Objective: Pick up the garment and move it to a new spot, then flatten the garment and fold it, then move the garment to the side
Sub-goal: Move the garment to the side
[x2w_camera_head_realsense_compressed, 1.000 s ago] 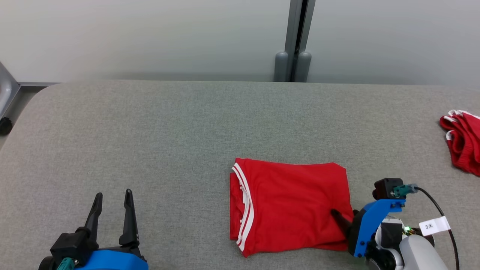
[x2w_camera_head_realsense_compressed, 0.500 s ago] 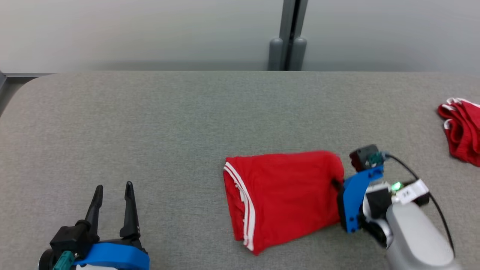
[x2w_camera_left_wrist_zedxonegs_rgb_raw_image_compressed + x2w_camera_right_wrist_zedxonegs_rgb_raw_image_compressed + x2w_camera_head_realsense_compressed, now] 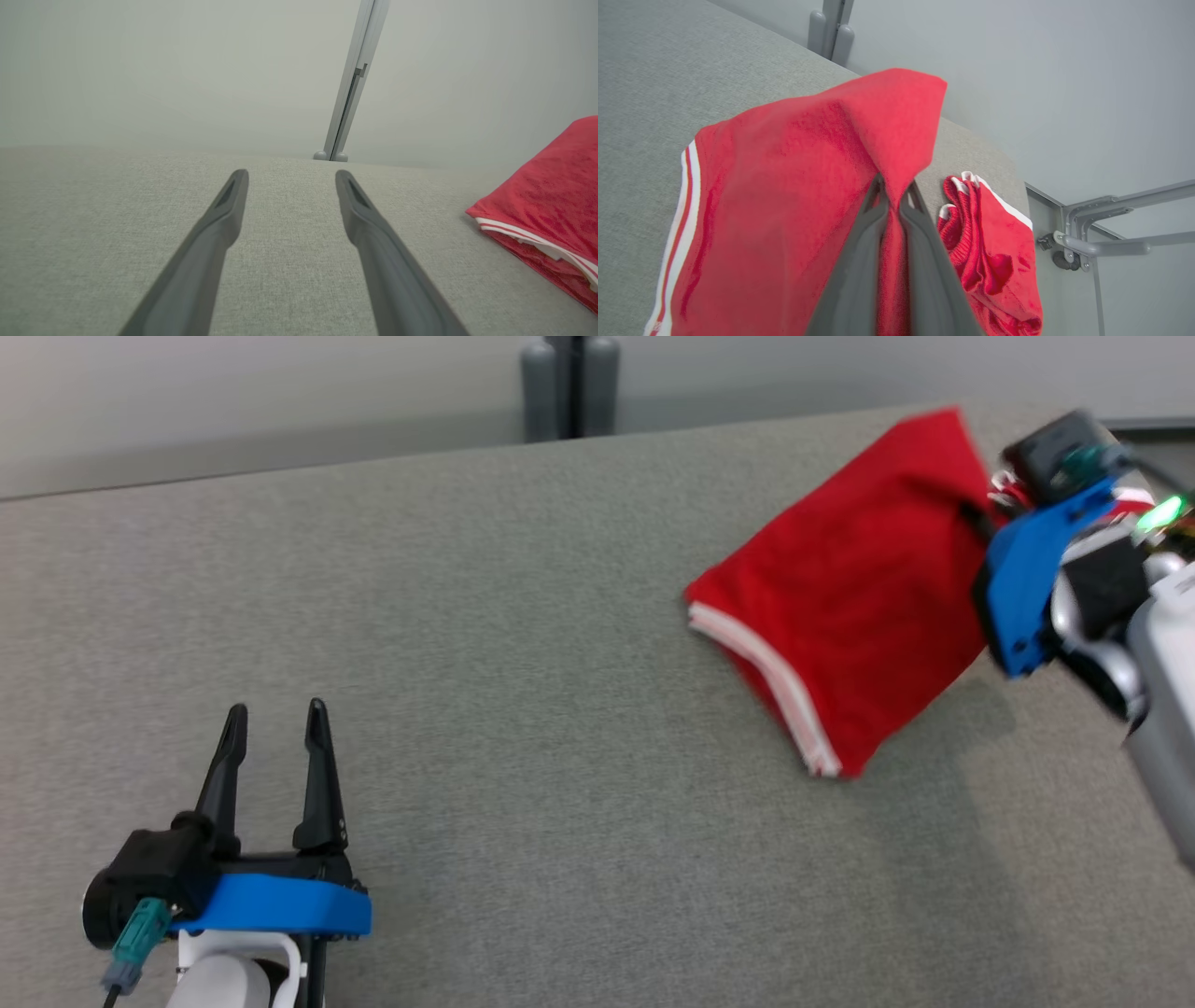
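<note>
the right tool (image 3: 895,186), clamped on the middle of the red garment's side edge, holds it over the right end of the counter (image 3: 467,616), striped hem (image 3: 761,667) trailing toward the open left tool (image 3: 277,709) well apart, a second red pile (image 3: 990,242) lying just beyond the grip.

Two red garments (image 3: 784,196) (image 3: 994,252) — two hands (image 3: 277,707) (image 3: 895,186) — one grey table (image 3: 523,616).
</note>
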Controlling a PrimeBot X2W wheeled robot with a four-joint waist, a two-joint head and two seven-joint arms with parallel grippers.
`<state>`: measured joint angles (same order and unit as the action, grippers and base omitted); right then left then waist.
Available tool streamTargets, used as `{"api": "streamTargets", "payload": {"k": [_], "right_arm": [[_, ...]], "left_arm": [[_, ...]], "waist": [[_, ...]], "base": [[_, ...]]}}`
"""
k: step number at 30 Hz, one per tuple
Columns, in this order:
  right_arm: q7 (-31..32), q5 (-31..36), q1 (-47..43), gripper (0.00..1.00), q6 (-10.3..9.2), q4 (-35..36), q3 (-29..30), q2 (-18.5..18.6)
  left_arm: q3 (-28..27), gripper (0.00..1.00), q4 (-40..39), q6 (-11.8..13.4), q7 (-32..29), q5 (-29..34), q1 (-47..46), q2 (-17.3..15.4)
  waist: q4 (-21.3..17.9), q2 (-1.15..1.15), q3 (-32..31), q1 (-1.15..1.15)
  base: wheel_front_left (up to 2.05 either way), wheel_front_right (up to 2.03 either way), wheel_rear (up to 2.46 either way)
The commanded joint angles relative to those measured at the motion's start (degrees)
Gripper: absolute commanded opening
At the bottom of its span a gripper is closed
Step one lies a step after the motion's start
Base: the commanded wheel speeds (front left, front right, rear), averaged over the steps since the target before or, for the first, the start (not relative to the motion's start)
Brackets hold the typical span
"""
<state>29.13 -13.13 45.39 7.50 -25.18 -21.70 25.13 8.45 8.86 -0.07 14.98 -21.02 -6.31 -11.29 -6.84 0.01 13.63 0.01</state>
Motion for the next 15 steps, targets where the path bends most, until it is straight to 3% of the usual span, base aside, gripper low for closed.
{"api": "streamTargets", "payload": {"k": [1,5,15], "right_arm": [[-0.79,-0.27,2.1,0.0,-0.01,-0.23,-0.08,1.05],[-3.71,-0.53,7.35,0.0,-0.02,-1.41,-0.64,4.36],[-8.28,0.86,11.55,0.0,-0.01,-7.53,7.74,11.04]], "left_arm": [[0.25,1.0,-0.25,-0.48,0.24,0.49,-1.18,0.04],[0.49,1.0,-0.8,-0.93,0.25,1.51,-3.11,-0.1],[1.46,1.0,-1.96,-2.37,-0.18,3.12,-8.11,-2.04]], "waist": [[-0.62,-0.01,0.67,-0.01],[-2.65,-0.01,3.43,-0.01],[-4.18,-0.01,10.63,-0.01]], "base": [[0.0,0.0,0.0],[0.0,0.0,0.0],[0.0,0.0,0.0]]}}
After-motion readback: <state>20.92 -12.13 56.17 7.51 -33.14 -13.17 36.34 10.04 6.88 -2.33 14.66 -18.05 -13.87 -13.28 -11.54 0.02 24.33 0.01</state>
